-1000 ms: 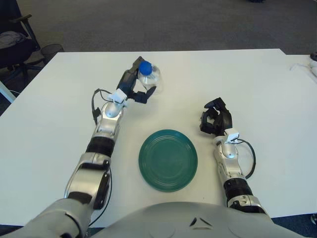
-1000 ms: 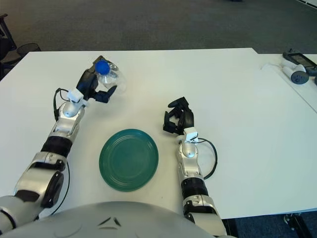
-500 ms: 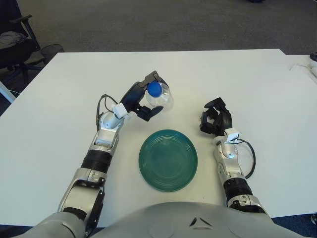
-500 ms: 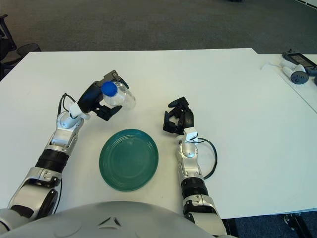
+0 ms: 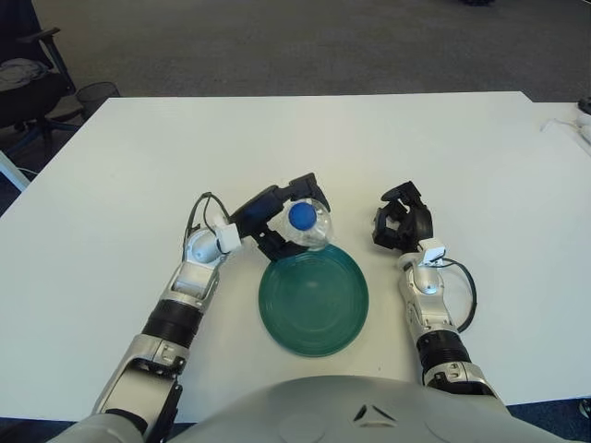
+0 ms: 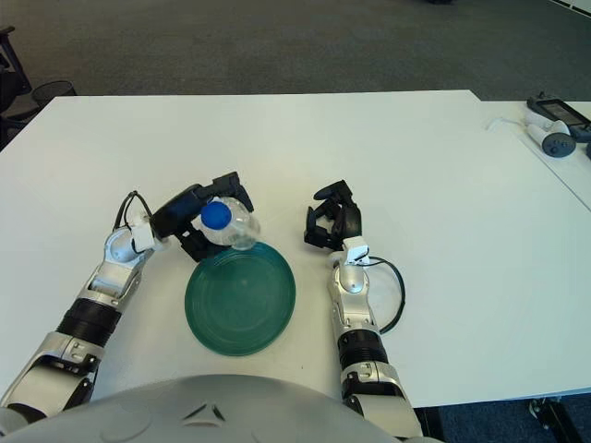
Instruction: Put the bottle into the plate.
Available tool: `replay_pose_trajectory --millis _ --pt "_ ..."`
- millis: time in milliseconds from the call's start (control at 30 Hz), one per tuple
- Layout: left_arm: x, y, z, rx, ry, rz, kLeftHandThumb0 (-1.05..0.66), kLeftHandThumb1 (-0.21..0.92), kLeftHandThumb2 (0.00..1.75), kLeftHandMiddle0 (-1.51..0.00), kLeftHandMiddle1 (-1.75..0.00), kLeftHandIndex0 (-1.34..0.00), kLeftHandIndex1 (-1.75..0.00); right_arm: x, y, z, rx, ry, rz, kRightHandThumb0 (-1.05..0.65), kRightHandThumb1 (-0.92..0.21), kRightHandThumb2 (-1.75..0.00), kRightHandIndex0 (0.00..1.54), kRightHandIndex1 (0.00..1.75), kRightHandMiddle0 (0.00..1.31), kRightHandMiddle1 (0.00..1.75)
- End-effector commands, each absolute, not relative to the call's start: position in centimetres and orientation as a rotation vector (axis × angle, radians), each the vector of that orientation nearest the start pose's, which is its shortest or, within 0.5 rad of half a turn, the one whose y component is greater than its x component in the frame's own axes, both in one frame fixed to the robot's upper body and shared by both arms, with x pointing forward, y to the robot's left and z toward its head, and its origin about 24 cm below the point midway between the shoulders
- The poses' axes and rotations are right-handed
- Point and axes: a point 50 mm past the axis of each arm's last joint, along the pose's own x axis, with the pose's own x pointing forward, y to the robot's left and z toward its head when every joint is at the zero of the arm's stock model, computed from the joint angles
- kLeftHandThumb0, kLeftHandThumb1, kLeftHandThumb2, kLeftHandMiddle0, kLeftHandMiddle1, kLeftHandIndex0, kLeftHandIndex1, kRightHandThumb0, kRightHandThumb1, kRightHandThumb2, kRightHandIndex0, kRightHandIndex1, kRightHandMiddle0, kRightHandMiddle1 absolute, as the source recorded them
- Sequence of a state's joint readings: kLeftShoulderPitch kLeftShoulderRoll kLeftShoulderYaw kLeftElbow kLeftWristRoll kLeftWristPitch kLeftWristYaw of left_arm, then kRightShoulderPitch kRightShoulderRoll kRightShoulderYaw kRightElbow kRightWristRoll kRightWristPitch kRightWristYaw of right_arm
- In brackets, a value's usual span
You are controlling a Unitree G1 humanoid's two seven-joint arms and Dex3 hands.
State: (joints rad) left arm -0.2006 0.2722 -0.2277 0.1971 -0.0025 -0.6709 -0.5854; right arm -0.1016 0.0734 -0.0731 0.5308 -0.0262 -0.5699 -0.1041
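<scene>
Clear blue-capped bottle [image 5: 307,224] tilted over green plate [image 5: 314,309] far rim

A clear bottle [image 5: 312,226] with a blue cap [image 5: 300,217], a plain green plate [image 5: 314,300], a white table [image 5: 111,175].

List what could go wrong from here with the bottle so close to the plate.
The left hand holds the bottle over the plate's far rim, not its centre: released here, it might tip outward onto the table. Its rounded body could also roll off the shallow plate toward the idle right hand, which shows beside the plate's right side.

White table [image 5: 120,166] bears a green plate [image 5: 314,300]
</scene>
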Motion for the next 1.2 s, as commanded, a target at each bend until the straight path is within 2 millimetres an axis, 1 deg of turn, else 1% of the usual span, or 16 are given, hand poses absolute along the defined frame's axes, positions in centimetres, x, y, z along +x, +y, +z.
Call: replay_pose_trajectory --millis 0,67,167,233,267,333,433,533,733,800,833,867,1000,1167 --pt "24.8 9.5 9.5 0.582 -0.674 -1.021 -0.46 0.32 1.3 -1.14 -1.75 -0.6 -1.75 18.1 -13.8 -9.1 0.11 0.328 -0.206 -0.01 -0.35 -1.26 0.6 1.75 0.39 1.66" --pt "24.8 9.3 9.4 0.642 -0.705 -1.037 -0.47 0.31 1.32 -1.16 -1.75 -0.61 -1.75 18.1 -13.8 -9.1 0.111 0.328 -0.206 -0.01 -0.35 -1.26 0.6 1.75 0.4 1.65" --pt "24.5 9.4 9.5 0.816 -0.8 -1.042 -0.48 0.27 1.36 -1.19 -1.75 -0.64 -1.75 18.1 -13.8 -9.1 0.114 0.327 -0.208 -0.01 -0.35 -1.26 0.6 1.75 0.4 1.64" --pt "24.4 9.4 9.4 0.858 -0.821 -1.04 -0.49 0.25 1.39 -1.2 -1.75 -0.66 -1.75 18.1 -13.8 -9.1 0.115 0.327 -0.209 -0.01 -0.35 -1.26 0.6 1.75 0.4 1.64" --pt "24.2 9.8 9.1 0.888 -0.827 -1.033 -0.49 0.24 1.4 -1.21 -1.75 -0.66 -1.75 18.0 -13.7 -9.1 0.115 0.326 -0.211 -0.01 -0.35 -1.26 0.6 1.75 0.41 1.64" --pt "23.9 10.2 8.8 0.921 -0.835 -1.025 -0.5 0.24 1.41 -1.21 -1.75 -0.67 -1.75 18.0 -13.7 -9.1 0.115 0.324 -0.212 -0.01 -0.35 -1.26 0.6 1.75 0.4 1.64" --pt "23.6 10.2 8.2 0.945 -0.843 -0.997 -0.5 0.22 1.43 -1.21 -1.75 -0.68 -1.75 18.0 -13.7 -9.1 0.113 0.324 -0.214 -0.01 -0.35 -1.26 0.6 1.75 0.4 1.65" --pt "23.5 10.2 8.2 0.956 -0.879 -0.978 -0.51 0.21 1.45 -1.21 -1.75 -0.7 -1.75 18.0 -13.6 -9.1 0.115 0.325 -0.216 -0.01 -0.35 -1.26 0.6 1.75 0.4 1.65" --pt "23.5 9.9 7.9 1.08 -1.007 -0.919 -0.53 0.17 1.49 -1.21 -1.75 -0.72 -1.75 17.9 -13.7 -9.1 0.118 0.331 -0.219 -0.01 -0.36 -1.26 0.6 1.75 0.39 1.66" --pt "23.5 10.0 7.4 1.131 -1.018 -0.908 -0.53 0.17 1.5 -1.21 -1.75 -0.73 -1.75 17.9 -13.7 -9.2 0.119 0.333 -0.219 -0.01 -0.36 -1.26 0.6 1.75 0.38 1.66" --pt "23.3 10.1 6.8 1.161 -1.011 -0.903 -0.53 0.16 1.5 -1.21 -1.75 -0.73 -1.75 17.9 -13.7 -9.2 0.119 0.334 -0.219 -0.01 -0.36 -1.25 0.6 1.75 0.38 1.67" --pt "23.2 10.3 6.4 1.181 -1.009 -0.899 -0.53 0.16 1.5 -1.21 -1.75 -0.73 -1.75 17.9 -13.7 -9.2 0.119 0.334 -0.218 -0.01 -0.36 -1.25 0.59 1.75 0.37 1.67" --pt "23.4 10.3 6.1 1.249 -1.007 -0.892 -0.52 0.19 1.47 -1.22 -1.75 -0.71 -1.75 17.9 -13.7 -9.2 0.118 0.334 -0.216 -0.01 -0.37 -1.25 0.59 1.74 0.35 1.7" --pt "23.4 10.5 5.7 1.27 -1.03 -0.858 -0.5 0.23 1.42 -1.22 -1.75 -0.68 -1.75 17.8 -13.6 -9.1 0.116 0.329 -0.215 -0.01 -0.38 -1.25 0.59 1.74 0.34 1.71"
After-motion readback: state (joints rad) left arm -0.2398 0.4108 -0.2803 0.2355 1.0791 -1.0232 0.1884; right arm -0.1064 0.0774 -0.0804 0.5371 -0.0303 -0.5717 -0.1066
